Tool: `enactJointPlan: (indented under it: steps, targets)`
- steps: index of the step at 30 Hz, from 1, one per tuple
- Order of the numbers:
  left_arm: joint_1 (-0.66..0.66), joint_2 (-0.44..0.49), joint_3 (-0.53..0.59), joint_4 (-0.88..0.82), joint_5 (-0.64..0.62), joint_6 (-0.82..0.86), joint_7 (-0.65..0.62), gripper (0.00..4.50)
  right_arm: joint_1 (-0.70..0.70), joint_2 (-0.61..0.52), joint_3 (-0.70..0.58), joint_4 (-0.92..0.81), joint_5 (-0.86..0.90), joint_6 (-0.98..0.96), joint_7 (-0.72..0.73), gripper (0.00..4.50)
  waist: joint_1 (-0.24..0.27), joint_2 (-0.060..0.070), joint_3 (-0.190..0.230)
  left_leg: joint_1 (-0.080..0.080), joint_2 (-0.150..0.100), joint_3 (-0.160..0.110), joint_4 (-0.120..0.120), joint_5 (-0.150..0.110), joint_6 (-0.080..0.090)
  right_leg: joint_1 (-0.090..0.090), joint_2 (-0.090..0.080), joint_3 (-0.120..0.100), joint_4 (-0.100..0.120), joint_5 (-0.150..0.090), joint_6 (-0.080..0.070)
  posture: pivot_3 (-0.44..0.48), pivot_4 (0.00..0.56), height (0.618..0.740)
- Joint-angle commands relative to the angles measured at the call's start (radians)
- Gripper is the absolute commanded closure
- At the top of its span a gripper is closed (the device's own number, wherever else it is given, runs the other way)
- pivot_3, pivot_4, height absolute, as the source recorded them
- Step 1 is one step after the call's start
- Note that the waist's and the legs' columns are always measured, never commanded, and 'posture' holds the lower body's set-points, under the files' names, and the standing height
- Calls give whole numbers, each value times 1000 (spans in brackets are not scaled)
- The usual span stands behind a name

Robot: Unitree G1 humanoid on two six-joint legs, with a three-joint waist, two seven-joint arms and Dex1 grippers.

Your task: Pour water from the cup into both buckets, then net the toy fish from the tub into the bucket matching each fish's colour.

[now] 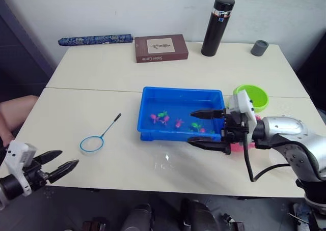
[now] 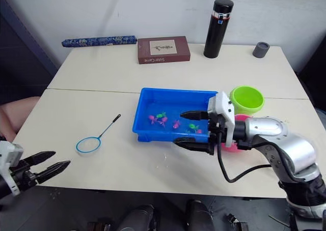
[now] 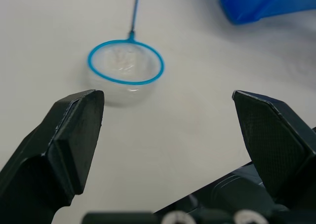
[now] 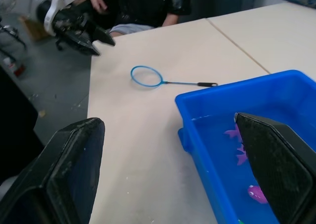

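Nearest, the left gripper (image 1: 57, 166) hung spread and empty before the net (image 1: 92, 144); the right gripper (image 1: 206, 130), also spread, straddled the tub (image 1: 179, 94) rim. Netting the fish (image 1: 162, 118) seemed next, needing a pinch on the handle.

We see the blue tub (image 1: 147, 114) holding water with pink and green toy fish (image 1: 164, 118); the green bucket (image 1: 257, 95) and pink bucket (image 2: 232, 145) stand just to its right.

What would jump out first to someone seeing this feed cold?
The bright blue tub at mid-table, with pink and green toy fish in water. The right gripper, open, straddles its near right corner, in front of the green bucket. The small blue net lies left of the tub, beyond the open left gripper.
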Motion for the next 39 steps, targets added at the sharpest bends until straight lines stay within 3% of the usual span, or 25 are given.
enactJointPlan:
  steps: [1, 7, 12, 17, 23, 26, 35, 39]
  targets:
    - [-100, 127, -96, 53, 66, 8, -4, 0, -3, 19, 12, -17, -48, -44, 14, 47, 1, 0, 0, 0, 0, 0, 0, 0, 0, 0, 0, 0, 0, 0, 0, 0, 150, 740]
    - [-477, 262, -424, 275, 168, 98, -16, 0, 49, 38, 28, -78, -116, -70, -6, 47, -12, 0, 0, -5, -2, -1, 0, 0, 1, -5, -2, -1, 6, 0, 0, 0, 150, 740]
    - [-881, 197, -775, 589, 396, 9, -68, 0, 98, 60, 28, -156, -139, -57, -63, 47, -14, 0, 0, -10, -4, 1, 2, 1, 1, -10, 1, -9, 10, 1, 1, 0, 150, 740]
    - [-1096, 82, -915, 814, 497, -23, -117, 0, 128, 65, 25, -189, -185, -54, -116, 47, -13, -2, -1, -10, -4, 6, 4, 1, 1, -11, 4, -15, 12, 1, 1, 0, 150, 740]
    - [-1209, -18, -995, 1007, 601, -86, -116, 0, 165, 71, 11, -241, -193, -31, -174, 47, -10, -3, -1, -11, -3, 5, 4, 1, 1, -11, 5, -16, 12, 1, 1, 0, 150, 740]
    - [-1234, -70, -988, 1079, 620, -114, -96, 859, 174, 74, 1, -263, -192, -16, -207, 0, -6, -3, -1, -11, -3, 5, 6, 1, 2, -11, 4, -15, 13, 1, 1, 0, 150, 740]
    - [-1256, -98, -955, 1113, 622, -167, -167, 4429, 198, 56, -28, -292, -178, 10, -236, 0, -3, -3, -1, -10, -6, 1, 8, 1, 3, -8, -3, -16, 14, 1, 2, 0, 150, 740]
    - [-1271, -50, -916, 1017, 579, -197, -276, 4478, 202, 34, -60, -299, -149, 29, -223, 0, -5, -3, -1, -10, -7, 0, 8, 2, 3, -8, -4, -16, 14, 1, 2, 0, 150, 740]
